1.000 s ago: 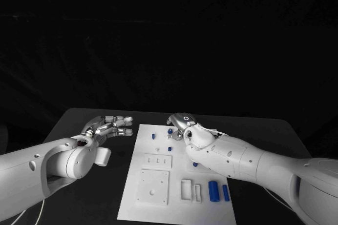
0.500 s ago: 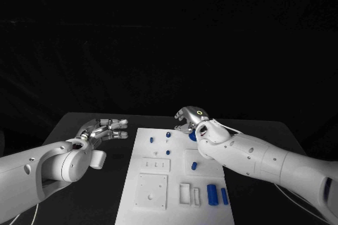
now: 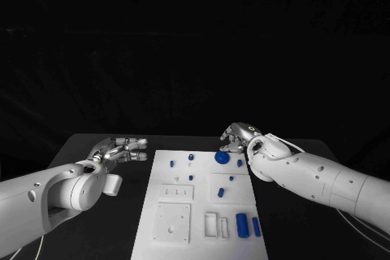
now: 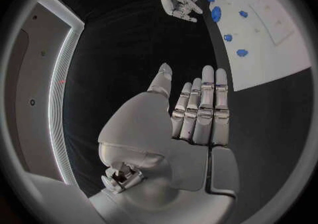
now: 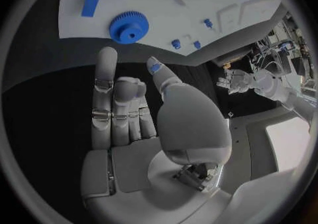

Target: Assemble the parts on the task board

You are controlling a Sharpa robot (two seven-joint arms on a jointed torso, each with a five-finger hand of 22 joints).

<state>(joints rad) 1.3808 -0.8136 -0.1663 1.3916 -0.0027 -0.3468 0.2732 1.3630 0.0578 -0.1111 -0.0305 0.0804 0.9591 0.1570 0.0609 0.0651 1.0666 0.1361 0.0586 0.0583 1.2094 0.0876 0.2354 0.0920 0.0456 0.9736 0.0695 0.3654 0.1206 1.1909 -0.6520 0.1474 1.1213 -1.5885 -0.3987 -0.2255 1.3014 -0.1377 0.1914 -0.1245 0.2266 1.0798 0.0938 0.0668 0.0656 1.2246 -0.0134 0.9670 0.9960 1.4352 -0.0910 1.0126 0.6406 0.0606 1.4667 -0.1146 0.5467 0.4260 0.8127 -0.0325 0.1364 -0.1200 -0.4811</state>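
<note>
Blue gear (image 3: pixel 221 157) sits at far end of task board (image 3: pixel 174 237); several pegs (image 3: pixel 242 224) loose near end. Right hand (image 3: pixel 237 138) spread, empty; left hand (image 3: pixel 120 148) flat, empty. Most assembly left.

A black table (image 3: pixel 97 144) with a dull, slightly shiny top spreads across the near part of the scene, its far corners rounded. Behind it hangs a black curtain (image 3: pixel 195 62), falling in soft folds across the far side.
</note>
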